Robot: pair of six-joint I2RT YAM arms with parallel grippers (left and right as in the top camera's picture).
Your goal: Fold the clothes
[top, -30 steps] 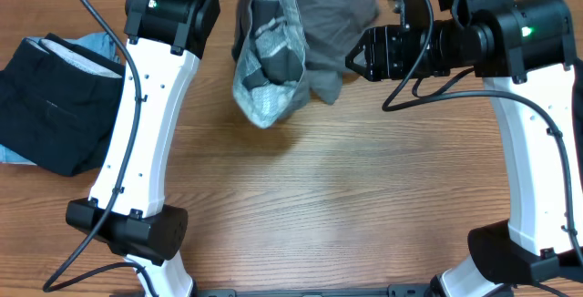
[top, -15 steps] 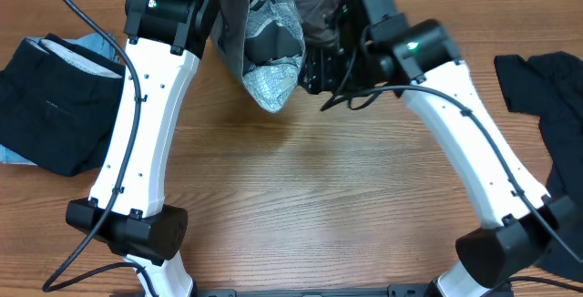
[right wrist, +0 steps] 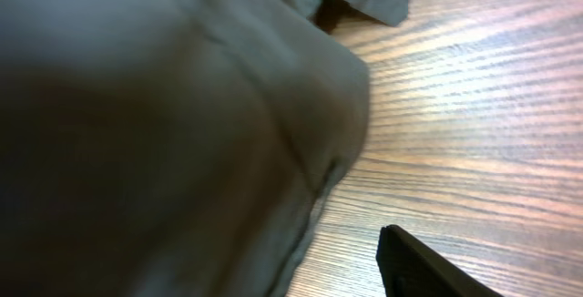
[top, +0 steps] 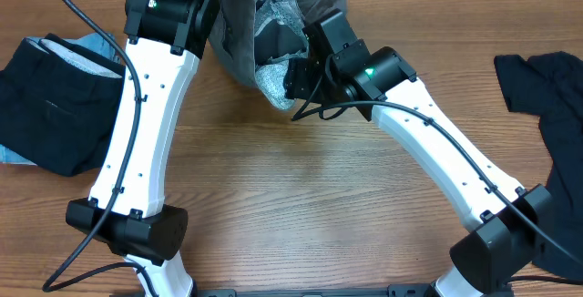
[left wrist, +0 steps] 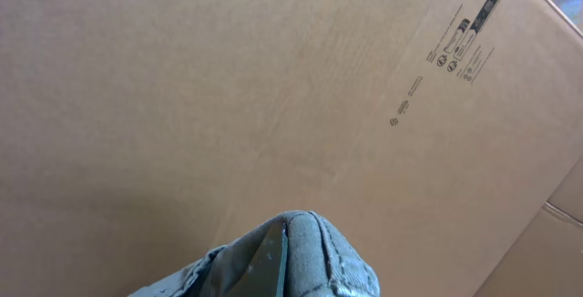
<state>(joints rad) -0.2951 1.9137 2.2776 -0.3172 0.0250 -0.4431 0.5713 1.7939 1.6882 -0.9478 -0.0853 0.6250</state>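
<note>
The grey garment (top: 232,42) hangs at the far side of the bench (top: 301,197), all bunched up and held high by the left pincer (left wrist: 282,253). In the left wrist view the cloth is wrapped tight round that pincer, so it looks closed on the cloth, with a big cardboard box (left wrist: 273,78) behind it. The right pincer (top: 296,76) is pressed right against the low part of the hanging cloth. In the right wrist view the cloth fills about the left half and only one dark finger (right wrist: 428,265) shows. So I cannot tell if this pincer, still open, has any cloth in it. That is the first worry: it may close on air, or grab a thick lump of many layers and not one clean edge. Then the fold would come out crooked. If the right arm pulls hard, the cloth could slip out of the left pincer and drop in a heap. The cloth could also snag on the cables (top: 314,107) by the right pincer. A black pile (top: 46,106) with a light-blue one (top: 98,42) lies off to the left, and other black clothes (top: 547,87) lie to the right, well apart, so they should be safe.
</note>
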